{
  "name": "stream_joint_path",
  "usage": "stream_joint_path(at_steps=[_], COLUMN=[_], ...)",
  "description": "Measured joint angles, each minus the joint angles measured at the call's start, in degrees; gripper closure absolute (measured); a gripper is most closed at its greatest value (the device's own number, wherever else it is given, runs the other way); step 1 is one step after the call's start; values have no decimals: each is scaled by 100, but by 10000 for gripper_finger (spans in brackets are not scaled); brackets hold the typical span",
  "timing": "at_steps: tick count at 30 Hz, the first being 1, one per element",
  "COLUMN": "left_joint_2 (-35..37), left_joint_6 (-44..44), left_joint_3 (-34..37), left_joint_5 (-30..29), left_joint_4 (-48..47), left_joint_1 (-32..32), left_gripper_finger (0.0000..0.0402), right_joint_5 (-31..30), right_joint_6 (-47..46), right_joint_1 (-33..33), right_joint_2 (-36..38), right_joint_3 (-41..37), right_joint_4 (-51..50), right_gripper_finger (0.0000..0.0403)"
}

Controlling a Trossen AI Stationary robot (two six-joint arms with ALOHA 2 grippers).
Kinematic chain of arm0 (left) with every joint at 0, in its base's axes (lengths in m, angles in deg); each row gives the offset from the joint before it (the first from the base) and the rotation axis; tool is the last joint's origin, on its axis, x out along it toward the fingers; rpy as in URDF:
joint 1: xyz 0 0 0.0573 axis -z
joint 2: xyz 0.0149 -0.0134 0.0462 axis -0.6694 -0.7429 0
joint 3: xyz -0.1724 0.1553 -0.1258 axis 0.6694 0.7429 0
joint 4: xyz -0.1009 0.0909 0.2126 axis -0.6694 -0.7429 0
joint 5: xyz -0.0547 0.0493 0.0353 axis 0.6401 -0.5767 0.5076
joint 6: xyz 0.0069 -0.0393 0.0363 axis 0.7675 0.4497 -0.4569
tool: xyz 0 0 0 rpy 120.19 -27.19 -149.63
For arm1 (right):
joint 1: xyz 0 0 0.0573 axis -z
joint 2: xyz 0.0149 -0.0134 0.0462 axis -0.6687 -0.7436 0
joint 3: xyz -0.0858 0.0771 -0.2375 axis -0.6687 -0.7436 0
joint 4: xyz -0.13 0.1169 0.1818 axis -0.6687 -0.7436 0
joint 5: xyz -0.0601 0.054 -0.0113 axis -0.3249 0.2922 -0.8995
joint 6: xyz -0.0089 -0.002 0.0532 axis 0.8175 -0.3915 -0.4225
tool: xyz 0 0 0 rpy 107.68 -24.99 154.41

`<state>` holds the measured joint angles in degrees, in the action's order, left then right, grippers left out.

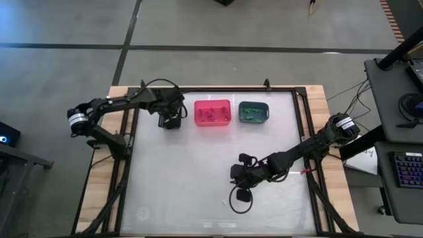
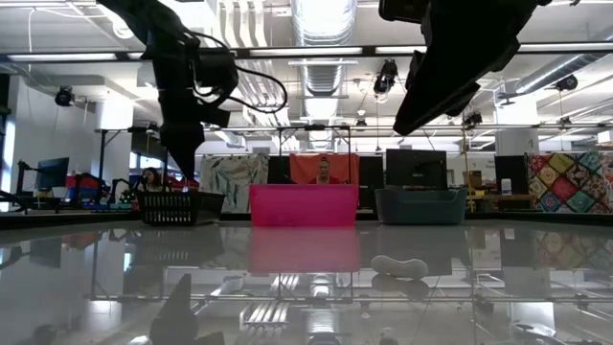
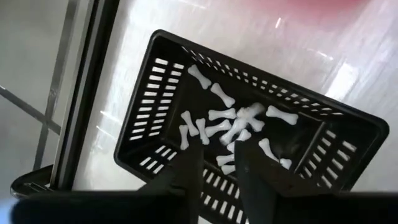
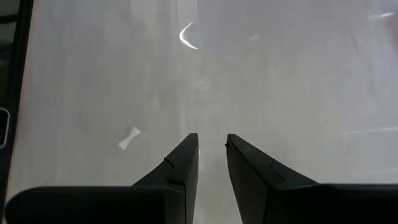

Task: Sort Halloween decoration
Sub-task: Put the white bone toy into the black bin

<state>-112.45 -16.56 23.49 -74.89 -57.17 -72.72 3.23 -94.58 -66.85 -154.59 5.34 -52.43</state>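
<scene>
A black slotted bin (image 3: 155,118) holds several small white bone trinkets (image 3: 230,121) lying on its floor. My left gripper (image 3: 217,152) hangs over this bin (image 1: 170,120) at the table's far left, open, with nothing gripped between its fingers. Right of it stand a pink bin (image 1: 212,112) and a teal bin (image 1: 253,112), each with small trinkets inside. My right gripper (image 4: 211,142) hovers open above the table (image 1: 239,175), right of centre. One white bone (image 4: 129,137) lies flat on the tabletop beside it, also seen in the low view (image 2: 400,265).
The three bins stand in a row along the far edge, inside a dark frame (image 1: 301,125) that borders the glossy white tabletop. A cable loop (image 1: 239,199) hangs below my right wrist. Bare tabletop lies between the bins and the near edge (image 1: 198,221).
</scene>
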Motion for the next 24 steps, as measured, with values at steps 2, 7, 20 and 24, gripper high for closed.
stream_joint_path(at_steps=[2,7,20,24], left_joint_2=[4,205,1430,1760], left_joint_6=[1,247,1715,1990], left_joint_3=[0,0,0,0], left_joint_5=[-1,-1,8,-38], left_joint_4=[3,-1,526,954], left_joint_1=[0,55,1633,2493], left_gripper_finger=[315,285,279,279], right_joint_5=[0,-1,303,301], right_joint_6=[-163,-833,-2430,-2794], right_joint_1=[0,0,-105,-214], right_joint_2=[0,0,-4,-46], right_joint_3=[0,0,4,4], right_joint_4=[0,16,111,209], right_gripper_finger=[326,326,326,326])
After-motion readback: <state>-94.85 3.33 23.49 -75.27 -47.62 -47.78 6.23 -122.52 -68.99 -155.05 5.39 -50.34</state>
